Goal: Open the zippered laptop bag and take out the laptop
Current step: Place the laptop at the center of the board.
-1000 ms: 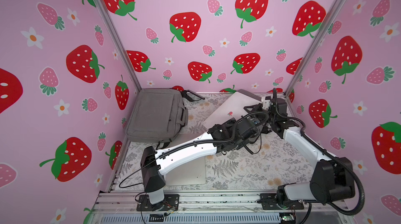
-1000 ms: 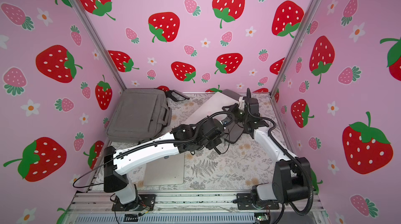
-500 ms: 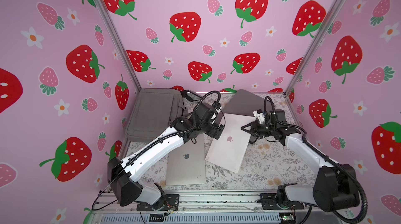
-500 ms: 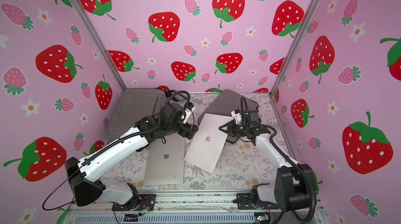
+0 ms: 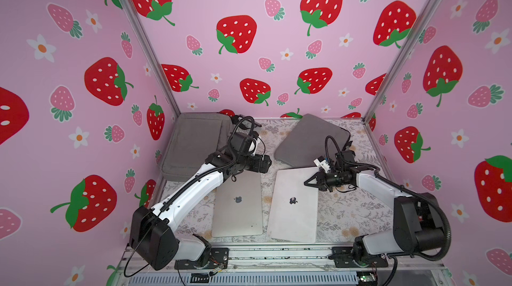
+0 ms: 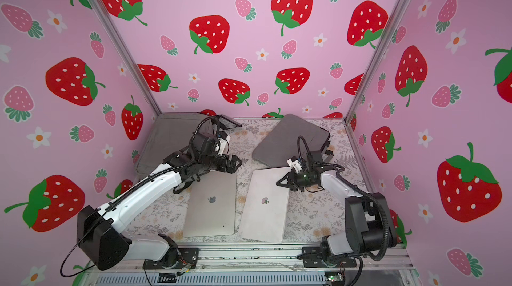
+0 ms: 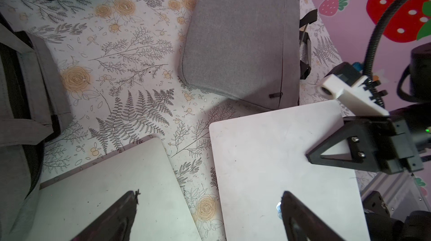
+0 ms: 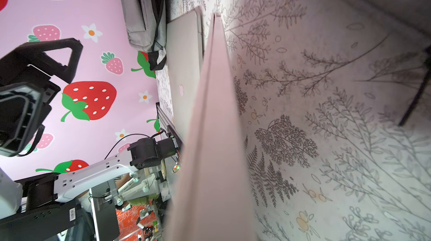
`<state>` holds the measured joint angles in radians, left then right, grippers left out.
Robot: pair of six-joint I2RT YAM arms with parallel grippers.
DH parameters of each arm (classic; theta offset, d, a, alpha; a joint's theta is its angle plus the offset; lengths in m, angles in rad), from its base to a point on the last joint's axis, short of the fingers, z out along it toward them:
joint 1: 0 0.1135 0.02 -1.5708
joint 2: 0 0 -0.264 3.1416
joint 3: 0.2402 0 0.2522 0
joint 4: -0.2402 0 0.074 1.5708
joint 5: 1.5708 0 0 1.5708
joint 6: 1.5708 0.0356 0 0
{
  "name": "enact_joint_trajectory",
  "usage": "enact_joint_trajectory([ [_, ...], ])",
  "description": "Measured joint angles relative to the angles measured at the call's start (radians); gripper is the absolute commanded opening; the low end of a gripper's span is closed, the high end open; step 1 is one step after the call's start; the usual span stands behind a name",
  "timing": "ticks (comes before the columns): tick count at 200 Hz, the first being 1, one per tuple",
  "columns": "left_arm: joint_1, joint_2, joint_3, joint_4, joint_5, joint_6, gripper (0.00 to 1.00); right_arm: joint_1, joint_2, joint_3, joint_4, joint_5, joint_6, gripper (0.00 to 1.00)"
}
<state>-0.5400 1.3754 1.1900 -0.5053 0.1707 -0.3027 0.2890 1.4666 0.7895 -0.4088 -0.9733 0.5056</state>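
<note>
1. Left gripper: my jaws stand wide apart and hold nothing. In the left wrist view both fingers hang above the table, one over the left laptop and one over the right laptop, touching neither. In both top views this gripper sits over the far edge of the left laptop.

2. Right gripper: my jaws are nearly together and clamped on the right laptop at its far right corner. In the right wrist view the laptop's thin edge runs straight out from between my fingers. That corner is off the table.

3. Laptops: both are outside the bags, lids closed, logo side up, side by side at the near middle of the table. They lie close but apart. The right laptop is turned slightly, its far end leaning toward the right bag.

4. Bags: the left bag lies flat at the far left, against the wall, just beyond the left laptop. Its zip edge gapes in the left wrist view. The right bag lies flat at the far right, turned at an angle, its near corner just beside the right laptop's far edge.
</note>
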Motion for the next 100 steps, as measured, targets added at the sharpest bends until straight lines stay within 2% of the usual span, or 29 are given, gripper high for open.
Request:
enact_joint_trajectory([
  [100,0.010,0.025,-0.002,0.020,0.059,-0.013,0.96,0.056,0.187,0.074,0.072,-0.051,-0.004,0.00],
])
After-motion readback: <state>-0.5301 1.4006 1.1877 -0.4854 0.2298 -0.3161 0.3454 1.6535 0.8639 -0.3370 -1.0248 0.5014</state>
